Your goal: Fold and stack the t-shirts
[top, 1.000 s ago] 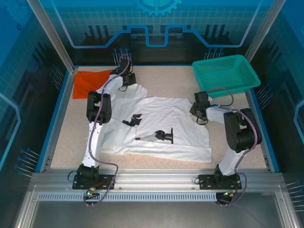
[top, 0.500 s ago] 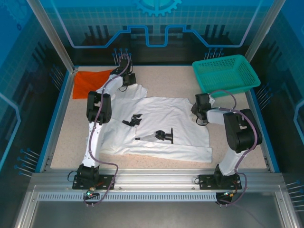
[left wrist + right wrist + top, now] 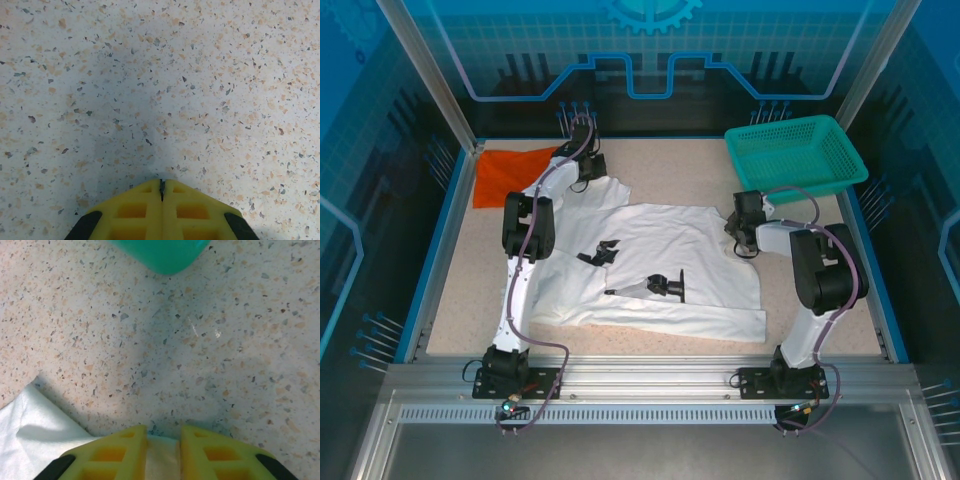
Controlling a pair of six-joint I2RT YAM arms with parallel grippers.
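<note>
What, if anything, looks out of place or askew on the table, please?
The white t-shirt lies rumpled and skewed, its near edge folded over on itself. The orange-red t-shirt sits neatly folded in the far left corner. The teal basket looks fine.

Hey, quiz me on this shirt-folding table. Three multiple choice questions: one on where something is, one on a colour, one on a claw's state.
1. Where does the orange-red t-shirt lie?
A) the table's far left corner
B) its near right corner
C) its middle

2. What colour is the basket?
A) yellow
B) teal
C) black

3. How is the left claw?
A) wide open
B) clamped on the basket
C) shut

Answers:
1 A, it lies by the far left wall.
2 B, its mesh is teal.
3 C, its yellow fingers meet in the left wrist view.
</note>
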